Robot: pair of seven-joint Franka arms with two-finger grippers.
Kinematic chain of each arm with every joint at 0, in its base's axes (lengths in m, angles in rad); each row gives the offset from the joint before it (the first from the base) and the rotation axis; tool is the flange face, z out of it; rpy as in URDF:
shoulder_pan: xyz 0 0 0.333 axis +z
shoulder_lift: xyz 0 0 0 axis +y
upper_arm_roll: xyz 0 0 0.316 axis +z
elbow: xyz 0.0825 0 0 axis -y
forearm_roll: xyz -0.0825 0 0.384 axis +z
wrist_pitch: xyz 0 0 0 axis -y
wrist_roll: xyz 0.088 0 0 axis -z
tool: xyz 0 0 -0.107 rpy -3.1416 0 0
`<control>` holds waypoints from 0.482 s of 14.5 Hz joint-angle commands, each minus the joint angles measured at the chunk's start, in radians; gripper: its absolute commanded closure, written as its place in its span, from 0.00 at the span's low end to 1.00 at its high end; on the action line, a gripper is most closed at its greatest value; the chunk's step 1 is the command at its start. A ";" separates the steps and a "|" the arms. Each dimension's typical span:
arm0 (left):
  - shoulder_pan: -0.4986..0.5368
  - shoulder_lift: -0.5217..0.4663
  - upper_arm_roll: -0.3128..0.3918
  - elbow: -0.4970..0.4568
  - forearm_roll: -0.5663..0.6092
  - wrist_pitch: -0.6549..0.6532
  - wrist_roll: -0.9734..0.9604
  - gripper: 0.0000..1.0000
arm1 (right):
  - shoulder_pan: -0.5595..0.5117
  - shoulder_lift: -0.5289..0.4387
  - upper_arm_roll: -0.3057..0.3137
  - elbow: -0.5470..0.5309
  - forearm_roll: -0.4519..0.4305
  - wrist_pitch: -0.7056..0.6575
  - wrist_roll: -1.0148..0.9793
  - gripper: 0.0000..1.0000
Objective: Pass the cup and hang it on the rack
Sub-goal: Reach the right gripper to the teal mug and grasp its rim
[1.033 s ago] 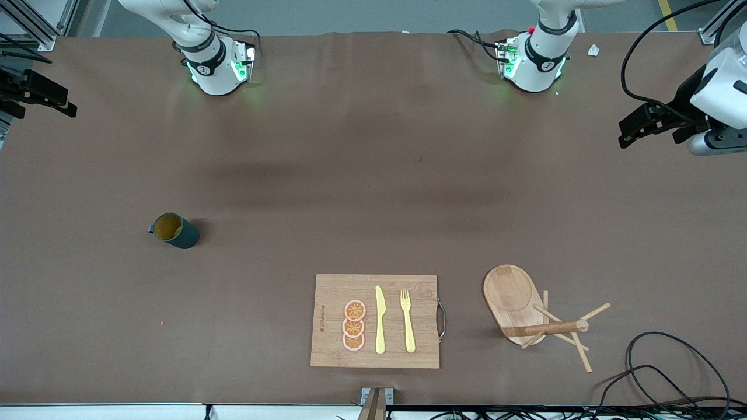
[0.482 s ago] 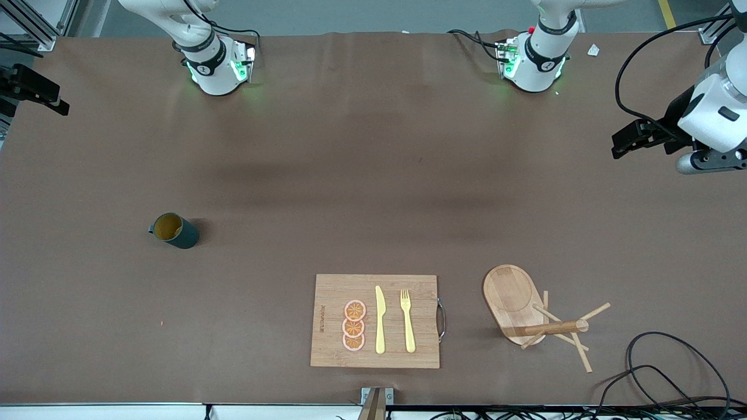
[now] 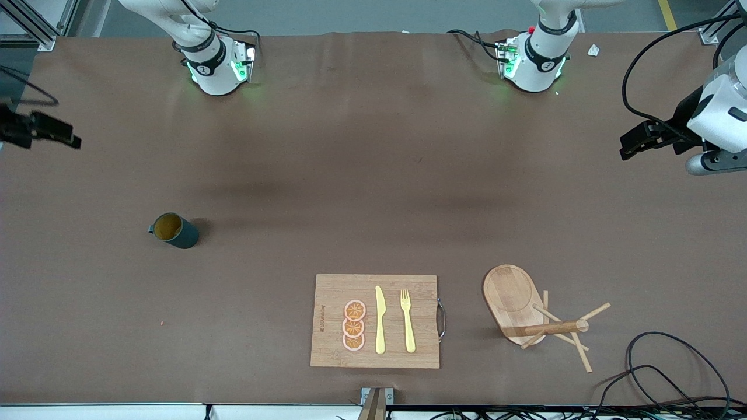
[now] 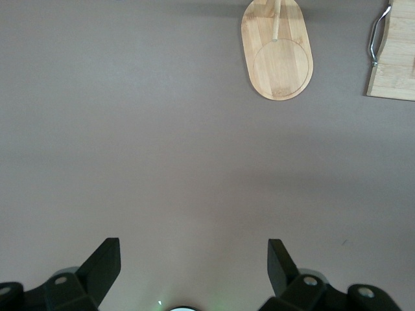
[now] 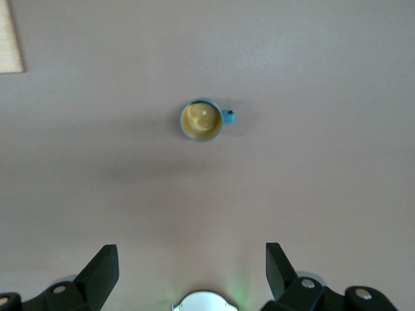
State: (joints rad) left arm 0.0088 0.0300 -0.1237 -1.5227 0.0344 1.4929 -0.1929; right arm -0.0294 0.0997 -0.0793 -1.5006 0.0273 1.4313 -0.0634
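The right tool (image 5: 191, 265) hangs wide open and empty at the frame's left edge; the left tool (image 4: 194, 262), equally wide, waits at the right edge. The cup (image 3: 174, 230) stands upright on the worktop (image 3: 350, 175), middle left, handle outward: descend straight and grip its wall. The rack (image 3: 528, 312) stands lower right.

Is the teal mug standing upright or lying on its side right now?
Upright. The small dark teal mug shows its round rim and yellowish inside from above in the right wrist view, standing alone on the brown table.

You are looking at a robotics lab: two arm bases (image 3: 216, 67) bolted to a brown-covered surface (image 3: 350, 175), aluminium framing (image 3: 32, 23) at the corner, loose cables (image 3: 671, 373) trailing at the edge.
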 commanded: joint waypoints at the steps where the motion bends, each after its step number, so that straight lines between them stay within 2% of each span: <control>1: 0.002 -0.005 -0.002 0.010 0.016 -0.010 0.010 0.00 | -0.032 0.098 0.010 0.016 0.002 0.047 -0.010 0.00; 4: 0.003 -0.009 -0.002 0.009 0.018 -0.016 0.013 0.00 | -0.024 0.158 0.010 -0.031 -0.001 0.105 -0.027 0.00; 7: 0.002 -0.010 -0.002 0.012 0.016 -0.014 0.012 0.00 | -0.027 0.158 0.013 -0.202 0.003 0.282 -0.047 0.00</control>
State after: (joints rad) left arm 0.0091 0.0289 -0.1238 -1.5205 0.0346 1.4918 -0.1913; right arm -0.0465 0.2840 -0.0758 -1.5869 0.0273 1.6277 -0.0806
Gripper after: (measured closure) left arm 0.000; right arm 0.000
